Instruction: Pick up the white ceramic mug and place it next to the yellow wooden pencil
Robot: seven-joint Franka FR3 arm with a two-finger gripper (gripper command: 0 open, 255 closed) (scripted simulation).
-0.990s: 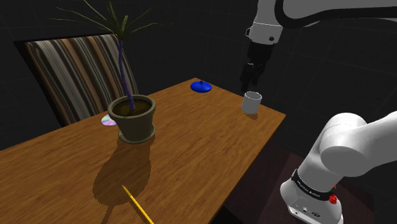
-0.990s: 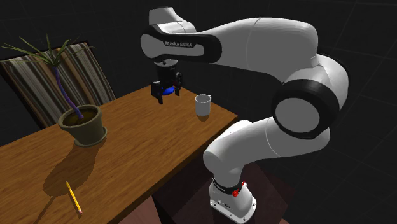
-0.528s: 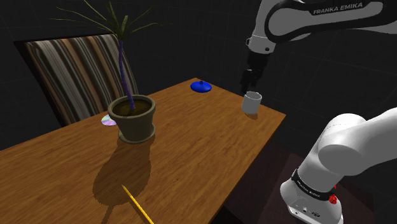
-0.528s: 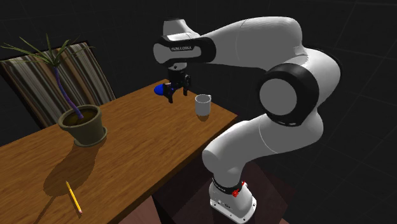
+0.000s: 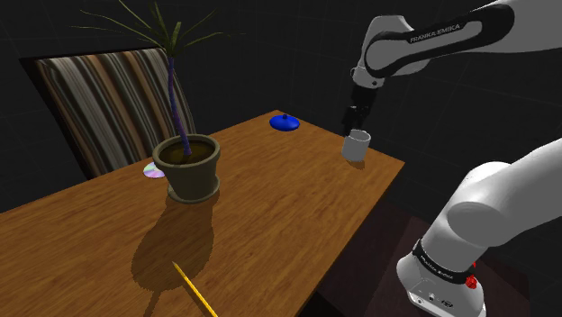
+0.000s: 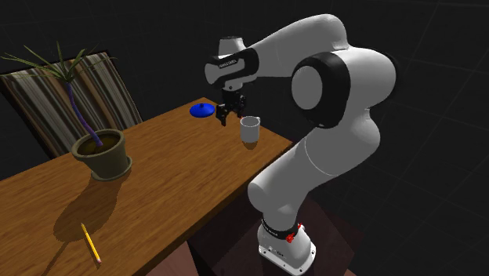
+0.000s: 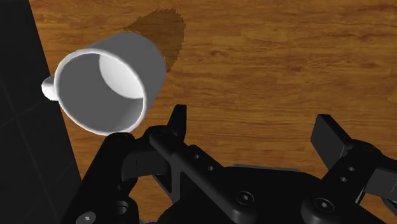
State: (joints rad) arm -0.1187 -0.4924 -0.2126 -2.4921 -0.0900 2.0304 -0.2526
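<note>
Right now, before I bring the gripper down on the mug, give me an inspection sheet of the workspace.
Surface: wooden table, one level top.
Job's things: white mug upright near the table corner at the shoulder view's right; yellow pencil lying flat near the table's opposite end, far from the mug.
Clutter: potted plant mid-table; shiny disc beside the pot; blue object at the far edge.
Gripper: gripper open, just above the table; the mug is beside one finger, not between them, and not held.
Cables: nothing seen.
Surroundings: striped chair behind the table; darkness beyond.
</note>
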